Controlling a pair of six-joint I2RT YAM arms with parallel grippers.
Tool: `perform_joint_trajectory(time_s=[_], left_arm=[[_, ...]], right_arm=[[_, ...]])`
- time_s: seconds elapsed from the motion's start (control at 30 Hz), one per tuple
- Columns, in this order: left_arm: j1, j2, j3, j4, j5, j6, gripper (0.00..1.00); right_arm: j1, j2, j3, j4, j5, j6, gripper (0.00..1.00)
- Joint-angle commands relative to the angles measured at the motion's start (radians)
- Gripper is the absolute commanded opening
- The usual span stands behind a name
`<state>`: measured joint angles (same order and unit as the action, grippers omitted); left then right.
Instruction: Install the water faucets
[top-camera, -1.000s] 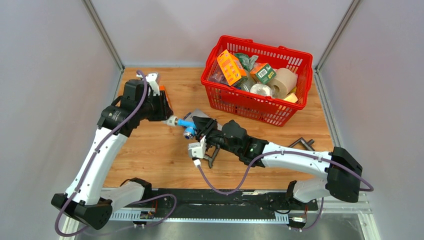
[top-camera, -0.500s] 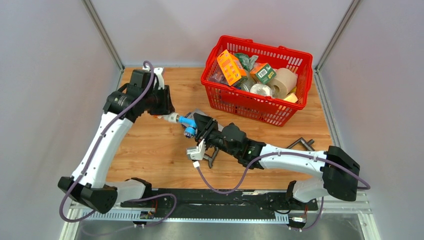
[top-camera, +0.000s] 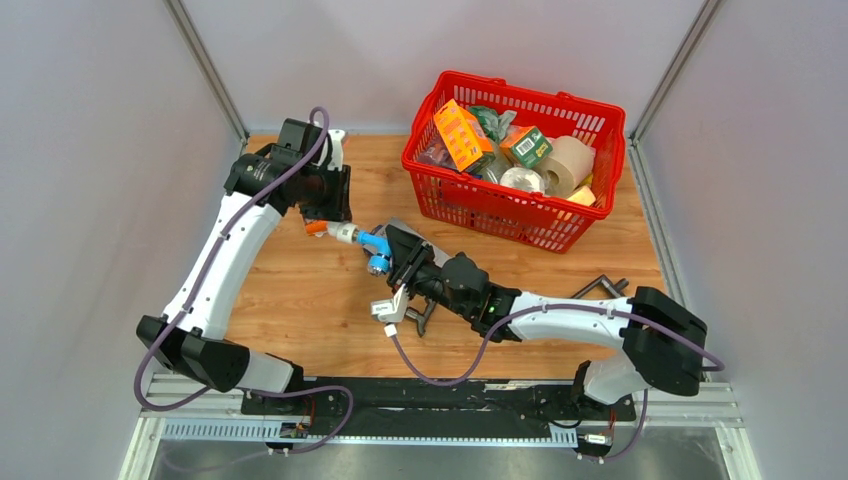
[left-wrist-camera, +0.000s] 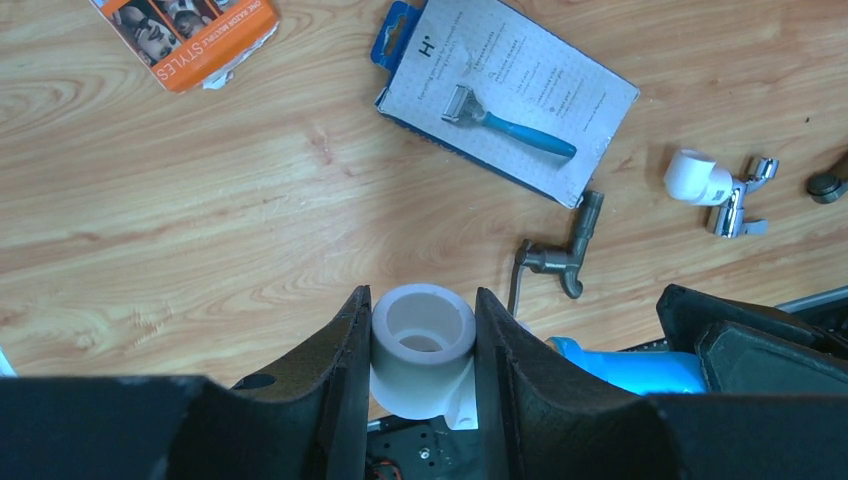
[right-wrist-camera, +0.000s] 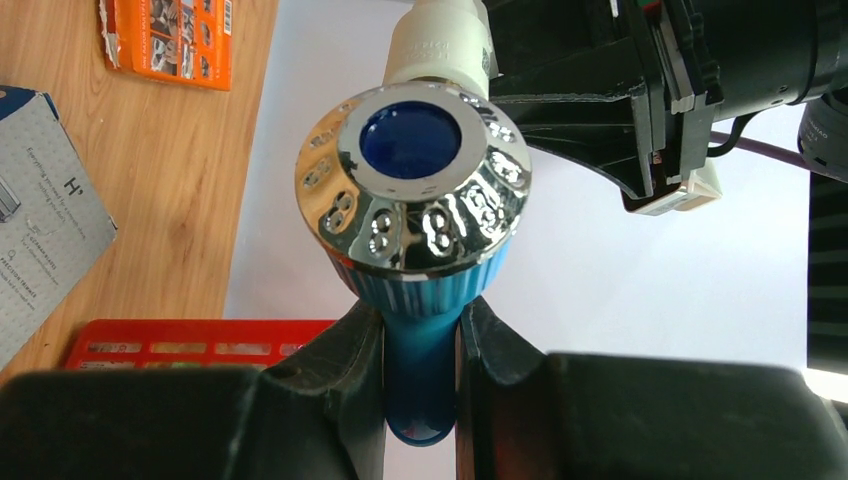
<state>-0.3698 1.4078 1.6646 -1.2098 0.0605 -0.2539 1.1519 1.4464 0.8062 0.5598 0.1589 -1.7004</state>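
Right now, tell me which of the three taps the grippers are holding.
The blue tap: the left gripper clamps its white end fitting, the right gripper its body. The grey metal tap and the chrome tap lie loose on the table.

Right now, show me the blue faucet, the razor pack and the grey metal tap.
blue faucet (right-wrist-camera: 410, 140), right wrist view, blue centre of its chrome cap.
razor pack (left-wrist-camera: 510, 100), left wrist view, middle of the card.
grey metal tap (left-wrist-camera: 553, 260), left wrist view, its horizontal body.

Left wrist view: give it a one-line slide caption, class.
Left gripper clamps the white plastic end fitting of the light-blue plastic faucet above a wooden table bearing a packaged razor.
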Motion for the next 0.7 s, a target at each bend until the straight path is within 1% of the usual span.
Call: perform_joint_trajectory(time_s=[0.0,0.1,0.2,0.23,0.4,0.53,0.67], left_arm=[[-0.027,-0.027,0.011,0.033,0.153,-0.038,0.00],[-0.027,-0.050,-0.005,0.068,0.147,-0.064,0.00],[-0.026,-0.117,-0.075,0.160,0.162,-0.091,0.00],[-0.027,-0.131,-0.094,0.205,0.173,-0.096,0.00],[-0.029,-0.230,-0.196,0.308,0.173,-0.128,0.00],[-0.029,-0.305,-0.288,0.437,0.193,-0.169,0.00],[-0.029,-0.365,-0.351,0.535,0.173,-0.220,0.00]], right_arm=[[0.028,0.008,0.016,0.117,-0.021,0.008,0.00],[0.028,-0.009,0.037,0.050,-0.042,0.094,0.00],[0.026,-0.027,0.080,-0.043,-0.085,0.218,0.00],[0.026,-0.034,0.088,-0.057,-0.103,0.250,0.00],[0.019,-0.052,0.123,-0.118,-0.208,0.410,0.00],[0.011,-0.050,0.146,-0.156,-0.272,0.522,0.00],[0.009,-0.041,0.169,-0.178,-0.275,0.616,0.00]])
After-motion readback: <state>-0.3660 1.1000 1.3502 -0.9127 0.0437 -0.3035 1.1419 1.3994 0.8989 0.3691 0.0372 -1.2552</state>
